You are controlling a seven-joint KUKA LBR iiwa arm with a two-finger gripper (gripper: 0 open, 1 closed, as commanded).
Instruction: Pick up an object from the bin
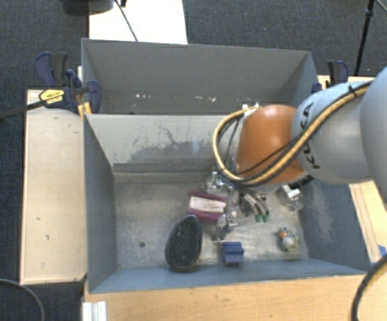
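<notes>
A small pink-and-white box (205, 207) lies flat, its long side running roughly left to right, just beyond and slightly right of the black oval brush (183, 243), close beside it.

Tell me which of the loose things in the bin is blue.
The small square block near the bin's front rim, right of the black oval brush. The box behind it is pink and white.

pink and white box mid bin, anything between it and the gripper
Nothing visible does: the gripper is right beside the pink and white box. The black oval brush and blue block lie apart, nearer the front.
</notes>
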